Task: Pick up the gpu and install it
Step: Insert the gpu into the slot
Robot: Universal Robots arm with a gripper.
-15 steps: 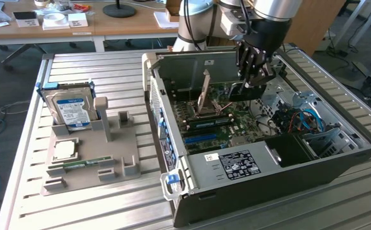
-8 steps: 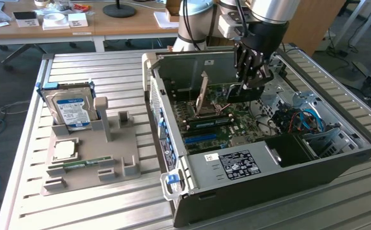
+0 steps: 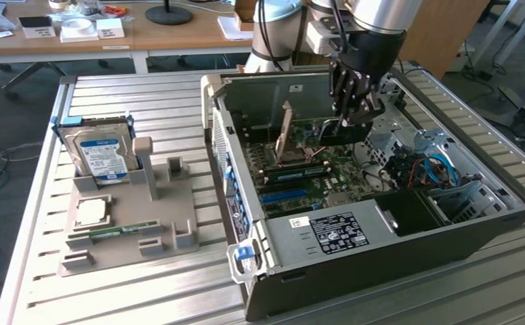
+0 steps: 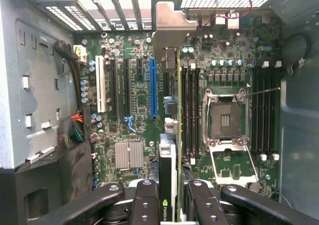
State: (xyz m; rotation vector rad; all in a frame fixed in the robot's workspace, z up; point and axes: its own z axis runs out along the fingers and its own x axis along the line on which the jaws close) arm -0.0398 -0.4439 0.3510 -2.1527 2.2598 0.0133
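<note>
Your gpu (image 4: 168,165) shows edge-on: a thin greenish-tan board edge, a dark face and a silvery bracket at one end. It stands upright over the motherboard (image 4: 139,98) inside the computer case (image 3: 334,271). The gripper (image 3: 353,116) points straight down into the case, its fingers clamped on the card.

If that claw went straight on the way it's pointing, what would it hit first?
The gripper points down into the open case, shut on the gpu. The card's edge would likely meet the motherboard first, beside the blue slot; depth is hard to judge.
</note>
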